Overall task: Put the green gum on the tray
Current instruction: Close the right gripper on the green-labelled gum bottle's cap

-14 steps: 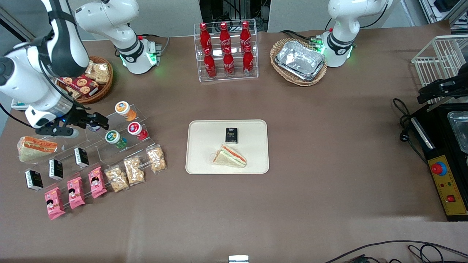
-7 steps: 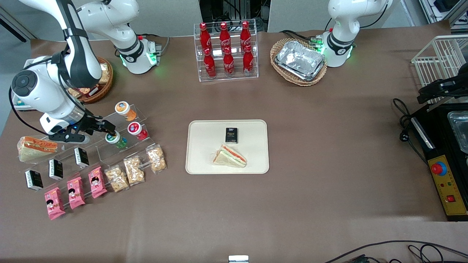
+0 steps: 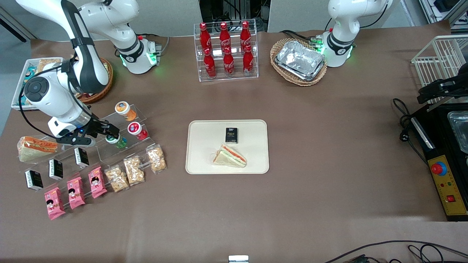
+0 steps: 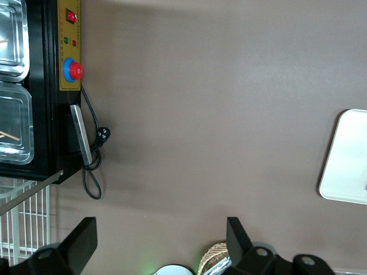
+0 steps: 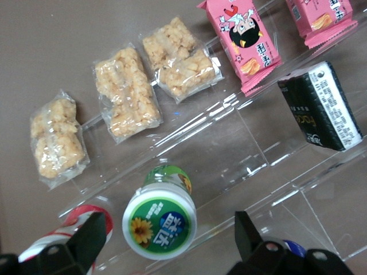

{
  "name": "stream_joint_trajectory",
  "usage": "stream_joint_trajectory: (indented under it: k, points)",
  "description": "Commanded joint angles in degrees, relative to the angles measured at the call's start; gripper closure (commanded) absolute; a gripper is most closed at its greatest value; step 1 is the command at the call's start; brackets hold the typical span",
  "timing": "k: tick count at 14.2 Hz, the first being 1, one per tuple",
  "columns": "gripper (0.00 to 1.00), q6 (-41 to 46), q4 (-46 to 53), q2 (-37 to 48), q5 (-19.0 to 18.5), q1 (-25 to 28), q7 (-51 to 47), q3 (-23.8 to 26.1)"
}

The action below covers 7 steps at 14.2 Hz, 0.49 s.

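your flat cream rectangular tray (image 3: 204,153) has bare floor along its rim nearest the working arm. the gripper (image 5: 166,252) hangs wide open over the small green-lidded gum bottle (image 5: 161,215) on the clear acrylic shelf (image 5: 229,149), gripping nothing.

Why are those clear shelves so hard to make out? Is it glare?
Front view: the shelves reflect pale streaks beside the green gum. Right wrist view: bright glints along shelf edges; the open tool straddles the gum, its fingers dark and soft-edged.
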<state>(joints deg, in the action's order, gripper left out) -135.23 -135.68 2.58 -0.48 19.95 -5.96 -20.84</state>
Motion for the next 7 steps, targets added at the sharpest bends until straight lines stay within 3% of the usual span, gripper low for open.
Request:
stream_joint_trajectory:
  k: [1,7]
  points:
    - [0.00,-2.8,-1.3,-1.0,-0.7,0.6,-1.0,0.0]
    - [0.00,-3.8,-1.4,-2.2,-0.2,1.1,-1.1,0.2]
